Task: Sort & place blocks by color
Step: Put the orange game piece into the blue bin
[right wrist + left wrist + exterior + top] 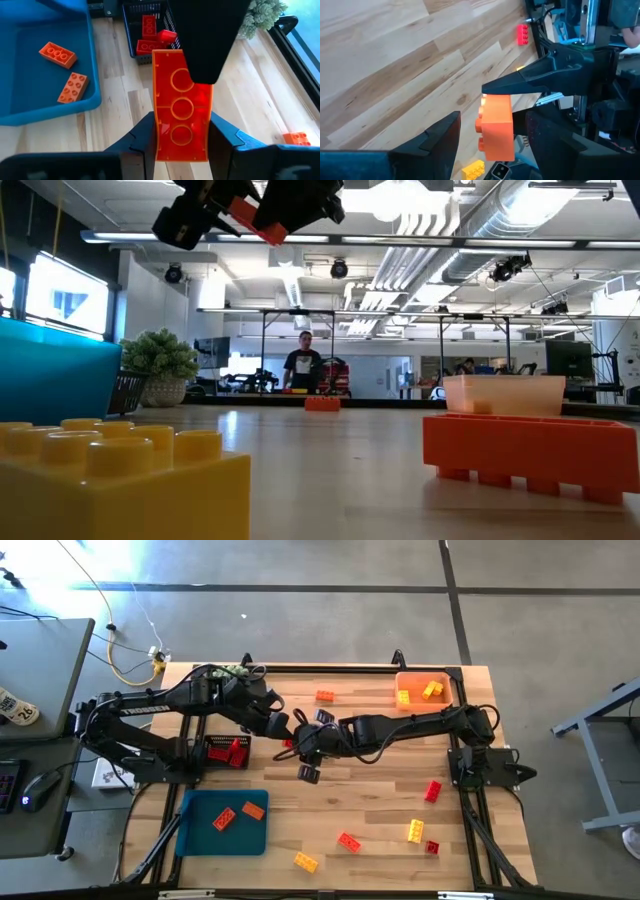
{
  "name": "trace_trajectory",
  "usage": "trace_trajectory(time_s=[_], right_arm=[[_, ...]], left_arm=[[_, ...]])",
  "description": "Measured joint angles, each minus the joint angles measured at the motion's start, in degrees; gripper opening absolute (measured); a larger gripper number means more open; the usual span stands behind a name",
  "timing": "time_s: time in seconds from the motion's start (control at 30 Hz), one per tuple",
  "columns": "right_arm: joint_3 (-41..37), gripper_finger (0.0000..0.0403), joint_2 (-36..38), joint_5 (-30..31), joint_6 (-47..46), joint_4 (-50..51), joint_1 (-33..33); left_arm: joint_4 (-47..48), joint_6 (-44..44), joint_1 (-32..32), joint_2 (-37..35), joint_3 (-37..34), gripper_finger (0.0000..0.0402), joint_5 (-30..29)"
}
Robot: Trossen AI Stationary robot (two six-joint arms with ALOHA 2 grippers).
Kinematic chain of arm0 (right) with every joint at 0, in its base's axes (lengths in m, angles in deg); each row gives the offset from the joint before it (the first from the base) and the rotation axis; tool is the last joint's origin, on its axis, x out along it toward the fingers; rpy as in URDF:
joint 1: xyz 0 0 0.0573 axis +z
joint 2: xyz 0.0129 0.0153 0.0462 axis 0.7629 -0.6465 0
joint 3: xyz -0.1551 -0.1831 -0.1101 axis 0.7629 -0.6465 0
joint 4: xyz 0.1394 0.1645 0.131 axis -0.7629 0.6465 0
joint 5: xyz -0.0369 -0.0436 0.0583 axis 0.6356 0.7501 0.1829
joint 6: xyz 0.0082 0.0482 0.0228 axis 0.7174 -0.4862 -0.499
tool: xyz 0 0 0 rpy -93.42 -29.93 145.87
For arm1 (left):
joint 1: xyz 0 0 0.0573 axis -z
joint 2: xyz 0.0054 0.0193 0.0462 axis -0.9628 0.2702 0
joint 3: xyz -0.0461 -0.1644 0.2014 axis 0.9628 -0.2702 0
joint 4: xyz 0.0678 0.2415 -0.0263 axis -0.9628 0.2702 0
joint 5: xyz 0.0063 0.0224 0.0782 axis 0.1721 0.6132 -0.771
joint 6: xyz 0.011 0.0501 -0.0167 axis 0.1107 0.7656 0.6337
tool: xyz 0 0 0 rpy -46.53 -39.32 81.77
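Observation:
An orange brick (181,115) hangs over the middle of the table with my right gripper (182,137) shut on it. My left gripper (492,131) is open around the same brick. One finger (442,135) stands on the brick's studded side and the other (547,132) on its hollow underside, with a gap on each side. In the high view both grippers meet at the table's centre (292,738). Loose red, orange and yellow blocks lie near the front right (415,831). One orange block (325,695) lies at the far middle. My right gripper pinches the orange brick's two long sides (159,131) between its two fingers, near the brick's end closest to the wrist. The fingers slant down from the table's right and lie along the brick. The brick is lifted clear of the table, its hollow underside toward the wrist camera.
A blue tray (200,830) at the front left holds two orange blocks. Left of centre, a black basket (228,752) holds red blocks. At the far right, a pale orange bin (418,680) holds yellow ones. A green plant ball (235,672) sits at the far left.

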Motion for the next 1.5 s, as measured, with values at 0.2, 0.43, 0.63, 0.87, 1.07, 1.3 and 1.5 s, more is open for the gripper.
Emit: trace_trajectory(time_s=[0.2, 0.43, 0.63, 0.87, 1.07, 1.3, 1.5], right_arm=[[0.0, 0.0103, 0.0, 1.2, -1.7, -0.6, -0.3], [0.0, 0.0103, 0.0, 1.2, -2.7, -1.0, -0.3], [-0.1, 0.0103, 0.0, -0.6, -4.0, -0.2, -0.4], [-0.1, 0.0175, 0.0, -2.4, -6.8, 0.8, -0.2], [-0.1, 0.0200, 0.0, -7.7, -11.0, 1.7, -0.2], [-0.1, 0.0203, 0.0, -8.8, -15.3, 7.0, -0.1], [-0.1, 0.0204, 0.0, -8.2, -16.7, 9.6, -0.1]], left_arm=[[0.0, 1.3, 0.0, 0.0, 0.0, 0.0196, 0.4], [-0.5, 3.5, 0.0, 1.5, 0.1, 0.0154, 0.9], [-0.7, 6.3, 0.6, 2.3, 0.1, 0.0093, 1.0], [-0.4, 10.7, 2.2, 2.3, 0.1, 0.0067, 0.6], [5.3, 12.6, 4.3, 2.1, 0.1, 0.0077, 0.8], [15.6, 15.3, 10.1, 2.1, 0.1, 0.0075, 1.5], [24.6, 15.9, 18.1, 2.1, 0.0, 0.0075, 1.5]])
